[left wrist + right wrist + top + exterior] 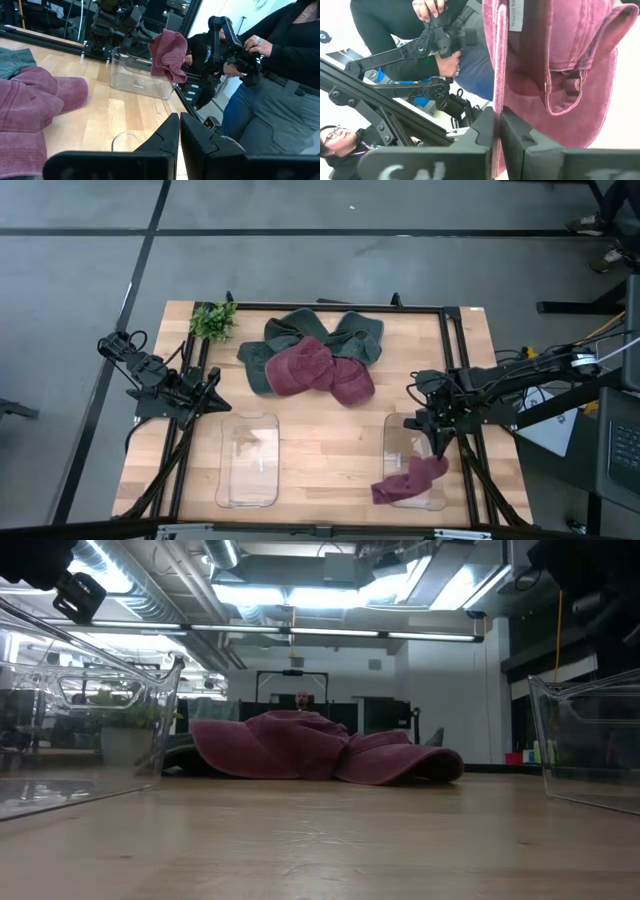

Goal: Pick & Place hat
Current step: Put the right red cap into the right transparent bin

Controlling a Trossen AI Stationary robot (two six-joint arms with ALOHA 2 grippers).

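Observation:
A maroon hat [408, 481] hangs from my right gripper [436, 448] over the right clear bin [432, 502], on the table's near right. In the left wrist view the same hat [168, 54] hangs above that bin [140, 79]. A pile of maroon hats [318, 370] and green hats [350, 332] lies on the far middle of the table; the low view shows the pile [320, 748] resting on the wood. My left gripper [179, 126] is shut and holds nothing at the table's left side [214, 394]. My right gripper [497, 131] pinches a strip of the maroon hat's cloth [496, 85] between its two fingers, which come in nearly level. The hat hangs slack below them with its inside and label showing. Whether its lower end [385, 493] touches the bin, I cannot tell.
A second clear bin [248, 462] stands near the left arm. A green plant sprig [213, 320] sits at the far left corner. A black frame [445, 330] runs along the table's edges. A person [280, 75] stands beyond the table's near side, handling a leader arm.

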